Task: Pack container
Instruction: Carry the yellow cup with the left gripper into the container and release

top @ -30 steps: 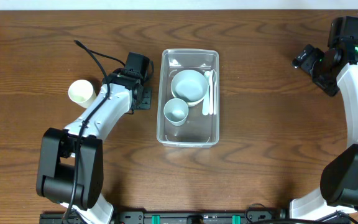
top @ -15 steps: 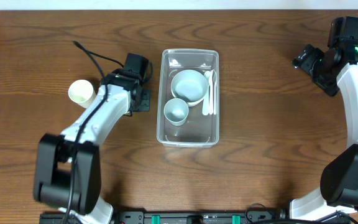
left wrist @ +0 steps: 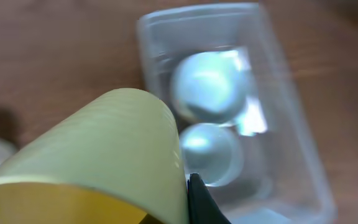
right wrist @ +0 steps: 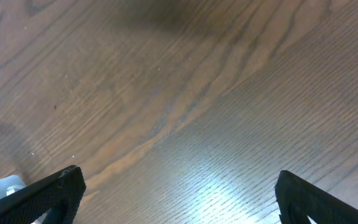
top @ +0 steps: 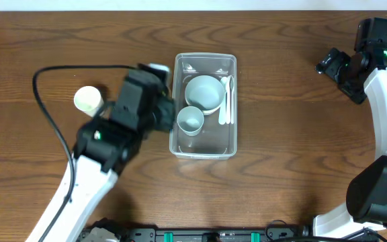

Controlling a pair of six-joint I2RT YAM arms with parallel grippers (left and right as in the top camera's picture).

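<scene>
The clear container (top: pixel 203 149) stands upright near the middle of the wooden surface (top: pixel 287 154), its long sides running away from the robot's base. Inside it, a pale bowl (top: pixel 203 93) sits in the far half. A small cup (top: pixel 190 120) stands in the near half, just beside the bowl and against the container's left wall. A white spoon (top: pixel 226 101) lies along the container's right wall, beside the bowl. The left arm (top: pixel 113 134) is raised just left of the container and looks blurred from above, its front end reaching the container's left rim. In the left wrist view, the left fingers (left wrist: pixel 201 202) hold a yellow cup (left wrist: pixel 104 155) tilted on its side. It fills the foreground, with the container and its bowl and small cup blurred beyond; only one finger shows beside it. A pale cup (top: pixel 87 99) stands on the surface well to the left of the container, beyond the left arm. The right arm (top: pixel 381 87) is far to the right of the container. The right fingers (right wrist: pixel 61 190) are spread wide apart over bare wood and grip nothing.
</scene>
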